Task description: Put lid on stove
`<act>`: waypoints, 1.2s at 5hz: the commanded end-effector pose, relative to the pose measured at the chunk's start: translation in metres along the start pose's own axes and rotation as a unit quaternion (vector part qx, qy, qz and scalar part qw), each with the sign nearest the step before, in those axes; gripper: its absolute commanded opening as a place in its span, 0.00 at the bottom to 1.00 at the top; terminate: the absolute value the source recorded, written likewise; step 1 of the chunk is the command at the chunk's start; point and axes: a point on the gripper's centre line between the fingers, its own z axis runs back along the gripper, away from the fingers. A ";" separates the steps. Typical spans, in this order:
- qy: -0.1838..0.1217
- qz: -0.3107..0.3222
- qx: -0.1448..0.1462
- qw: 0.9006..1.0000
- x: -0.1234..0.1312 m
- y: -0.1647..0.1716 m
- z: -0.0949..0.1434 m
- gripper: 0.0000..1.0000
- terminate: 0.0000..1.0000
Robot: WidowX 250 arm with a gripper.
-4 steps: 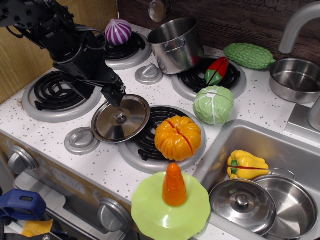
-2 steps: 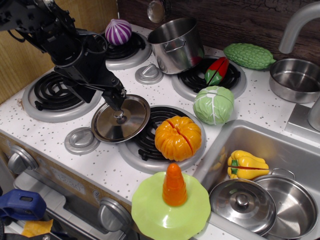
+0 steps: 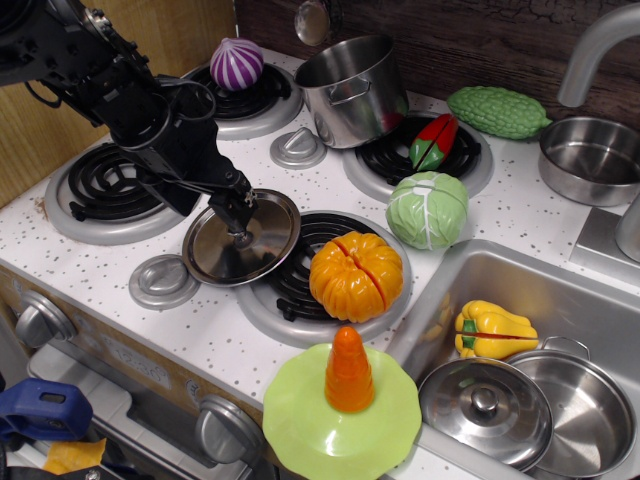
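The shiny steel lid (image 3: 262, 245) lies slightly tilted on the white speckled stove (image 3: 120, 270), resting between the front-left coil burner (image 3: 105, 185) and the front-middle burner (image 3: 300, 290) and overlapping that burner's ring. My black gripper (image 3: 240, 228) reaches in from the upper left. One fingertip is down at the lid's central knob, which it mostly hides. The fingers are wide open, the other one well off to the left of the knob. The lid lies still.
An orange pumpkin (image 3: 356, 276) sits on the front-middle burner, right of the lid. A cabbage (image 3: 428, 209), a steel pot (image 3: 352, 88), a purple onion (image 3: 236, 63) and a red pepper (image 3: 434, 142) are behind. A duller lid (image 3: 484, 408) and a yellow pepper (image 3: 493, 330) lie in the sink (image 3: 520, 275). A green plate with a carrot (image 3: 342, 410) stands at the front edge.
My gripper has come down from just above the lid's knob onto it. The lid has not moved.
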 end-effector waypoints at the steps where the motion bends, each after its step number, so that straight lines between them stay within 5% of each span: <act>1: -0.021 -0.006 0.001 1.000 0.008 0.009 -0.002 1.00 0.00; 4: -0.036 -0.005 -0.014 0.999 0.008 0.010 -0.018 1.00 0.00; 5: -0.039 0.015 -0.009 0.999 0.009 0.009 -0.021 0.00 0.00; 6: -0.038 0.016 -0.011 0.999 0.009 0.008 -0.021 0.00 0.00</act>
